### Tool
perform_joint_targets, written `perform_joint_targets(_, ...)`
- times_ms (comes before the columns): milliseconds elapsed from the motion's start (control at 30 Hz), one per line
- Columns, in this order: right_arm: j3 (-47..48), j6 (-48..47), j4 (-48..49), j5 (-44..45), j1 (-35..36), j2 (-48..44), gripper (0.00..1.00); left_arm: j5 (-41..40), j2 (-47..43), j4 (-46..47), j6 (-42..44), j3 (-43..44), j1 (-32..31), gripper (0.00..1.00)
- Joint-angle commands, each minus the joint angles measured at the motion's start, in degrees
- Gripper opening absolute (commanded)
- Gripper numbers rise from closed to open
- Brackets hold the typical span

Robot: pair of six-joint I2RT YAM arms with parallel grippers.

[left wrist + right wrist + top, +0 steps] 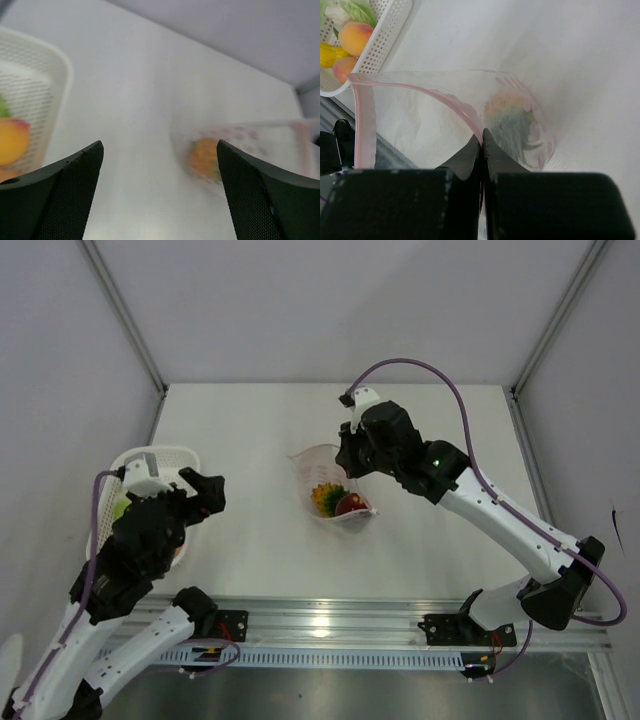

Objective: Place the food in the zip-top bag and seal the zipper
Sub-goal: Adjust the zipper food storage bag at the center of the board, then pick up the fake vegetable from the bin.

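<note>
Clear plastic zip-top bag (318,465) stands propped open, we see: the right gripper (481,143) pinches its pink zipper (363,122) rim so the mouth gapes. Some food (340,502) sits inside. Left of the bag, the left gripper (160,150) hangs spread and empty by the basket (186,453).

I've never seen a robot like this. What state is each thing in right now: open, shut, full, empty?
bag: open, mouth held up, some food inside.
zipper: unsealed.
left gripper: open, empty.
right gripper: shut on the bag's rim.
basket: holds several more pieces.
</note>
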Motion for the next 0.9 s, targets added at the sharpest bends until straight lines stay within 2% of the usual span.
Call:
perform_joint_targets(0, -0.6, -1.3, 2.5, -0.6, 0.2, 0.9, 0.00, -0.2, 5.6, -8.8, -1.9, 1.3, 10.5, 0.96)
perform_joint_targets(67, -0.6, -1.5, 2.4, -1.1, 0.2, 1.3, 0.00, 6.5, 7.7, -7.7, -0.9, -0.5, 17.2, 0.96)
perform_joint_targets(100, -0.8, -1.6, 2.5, -1.5, 0.2, 1.5, 0.00, 13.5, 8.7, -7.2, -0.4, -1.1, 24.1, 0.96)
perform_joint_targets(167, -1.1, -1.6, 2.3, -1.8, 0.2, 1.6, 0.00, 19.2, 11.6, -6.5, 0.1, -3.7, 30.1, 0.97)
perform_joint_targets(200, -1.3, -1.6, 2.4, -2.1, 0.2, 1.6, 0.00, 23.6, 12.4, -6.2, 0.5, -4.3, 35.2, 0.97)
perform_joint_targets(267, -1.7, -1.7, 2.3, -2.4, 0.3, 1.6, 0.00, 26.8, 14.3, -5.2, 0.5, -5.5, 39.8, 0.98)
perform_joint_targets(300, -1.8, -1.7, 2.4, -2.5, 0.2, 1.5, 0.00, 27.6, 14.9, -5.5, 0.1, -5.8, 44.1, 0.98)
perform_joint_targets(400, -2.6, -1.6, 2.6, -3.1, 0.3, 1.3, 0.00, 27.0, 18.1, -7.8, -1.4, -6.5, 49.7, 0.99)
perform_joint_targets(567, -3.8, -1.4, 3.9, -3.9, 0.3, 0.9, 0.00, 21.6, 21.7, -9.2, -1.9, -8.3, 55.5, 0.99)
perform_joint_targets(867, -3.9, -1.6, 5.0, -6.1, 0.2, 2.1, 0.00, 13.5, 24.1, -5.5, -7.0, -9.9, 57.3, 0.99)
